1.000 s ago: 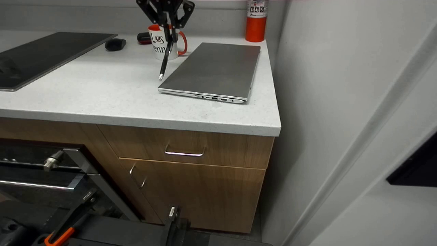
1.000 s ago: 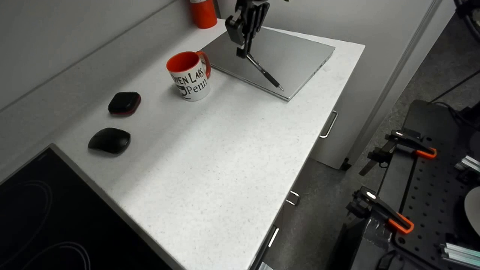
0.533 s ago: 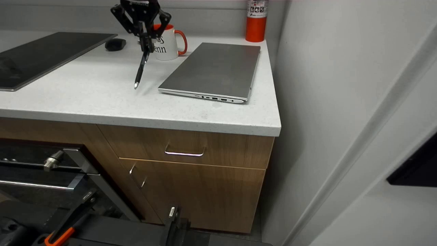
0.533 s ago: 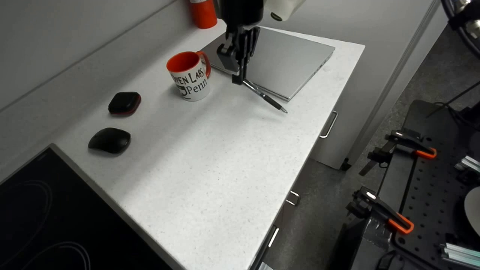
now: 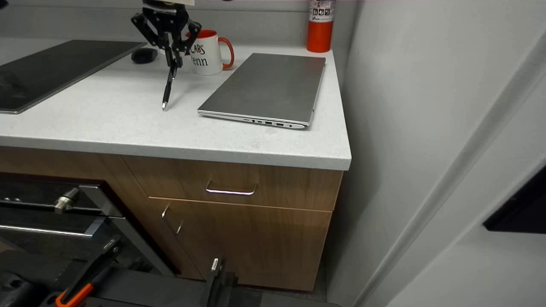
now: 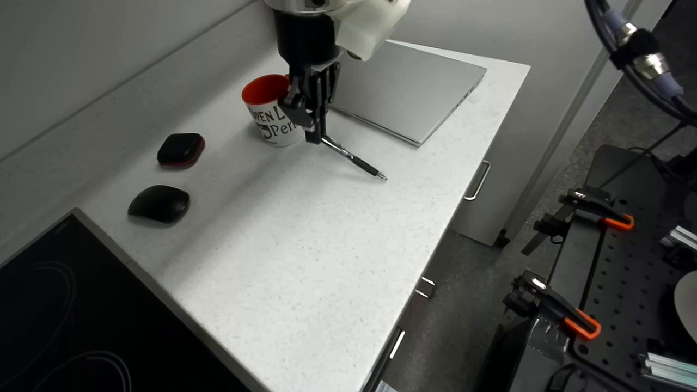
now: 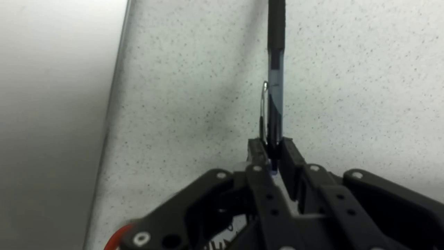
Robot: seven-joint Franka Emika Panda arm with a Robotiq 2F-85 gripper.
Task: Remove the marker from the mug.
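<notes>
the tool (image 7: pixel 273 152) is narrow, its two sides pressed around the clip end of the marker (image 6: pixel 356 161) and holding it. the marker is out of the mug (image 5: pixel 209 56) and slants down from the tool with the metal tip lowest, over the counter (image 6: pixel 261 261); i cannot tell whether that tip touches the surface. in the wrist view the clip lies along the see-through barrel, and the dark grip runs out past the top edge.

the mug, white with dark lettering, stands upright on the counter, partly covered by the tool in both exterior views. its red handle points toward the closed laptop (image 5: pixel 264 85), which lies flat just beside it. in the wrist view a bit of its red shows near the lower edge. in an exterior view a small black lump (image 6: pixel 181 149) with a red edge and a black computer mouse (image 6: pixel 159 204) sit near each other, apart, between the mug and the dark cooktop (image 6: pixel 54 305). a red canister (image 5: pixel 320 37) with a white label stands at the back corner of the counter, beyond the laptop.
</notes>
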